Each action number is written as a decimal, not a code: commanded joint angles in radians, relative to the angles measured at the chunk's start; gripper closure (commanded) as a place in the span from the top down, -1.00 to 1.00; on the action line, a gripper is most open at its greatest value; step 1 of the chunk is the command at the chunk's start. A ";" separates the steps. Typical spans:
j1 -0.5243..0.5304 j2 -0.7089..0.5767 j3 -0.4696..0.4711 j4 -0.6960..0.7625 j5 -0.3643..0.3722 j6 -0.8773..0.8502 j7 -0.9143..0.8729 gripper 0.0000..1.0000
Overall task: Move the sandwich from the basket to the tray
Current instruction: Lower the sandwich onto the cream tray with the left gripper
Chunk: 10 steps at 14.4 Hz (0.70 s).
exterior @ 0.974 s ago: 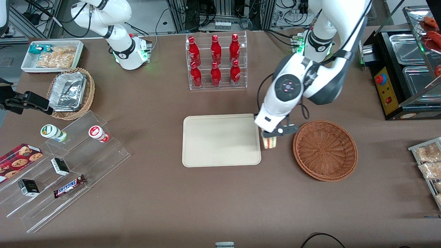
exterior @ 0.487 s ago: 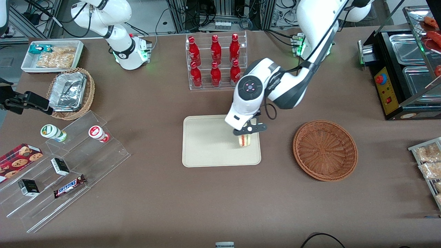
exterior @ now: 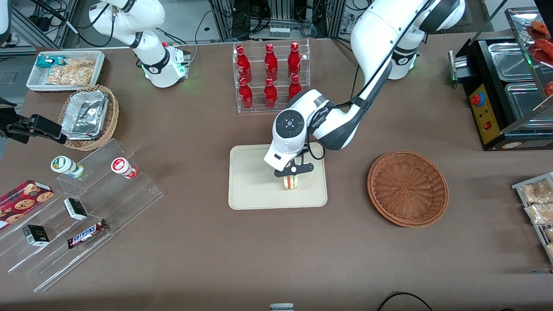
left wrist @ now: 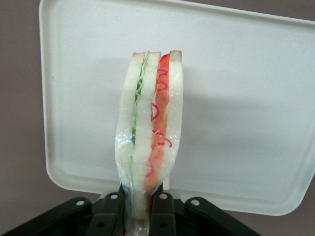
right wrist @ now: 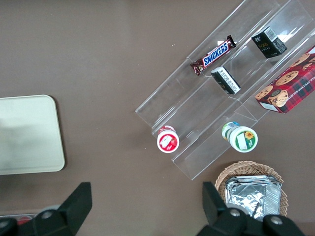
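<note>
My left gripper (exterior: 290,172) hangs over the beige tray (exterior: 250,190), shut on the clear-wrapped sandwich (exterior: 290,182). In the left wrist view the sandwich (left wrist: 150,137) stands on edge between the black fingers (left wrist: 109,211), its green and red filling stripes showing, with the tray (left wrist: 246,98) beneath it. I cannot tell whether the sandwich touches the tray. The reddish-brown wicker basket (exterior: 408,188) sits empty beside the tray, toward the working arm's end of the table.
A clear rack of red bottles (exterior: 271,75) stands farther from the front camera than the tray. Toward the parked arm's end are stepped acrylic shelves (exterior: 82,216) with snacks, a tan basket of foil containers (exterior: 88,116) and a white bin (exterior: 65,69). A black warmer (exterior: 505,90) sits past the basket.
The gripper has carried the sandwich from the gap between basket and tray sideways over the tray, and now holds it above the tray's middle, lower than before.
</note>
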 commanded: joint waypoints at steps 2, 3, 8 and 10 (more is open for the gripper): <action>-0.041 0.084 0.015 0.097 0.041 -0.004 -0.043 -0.56; -0.044 0.087 0.015 0.100 0.049 -0.001 -0.048 -0.56; -0.061 0.101 0.013 0.100 0.052 0.037 -0.048 -0.18; -0.064 0.103 0.015 0.100 0.055 0.039 -0.048 0.01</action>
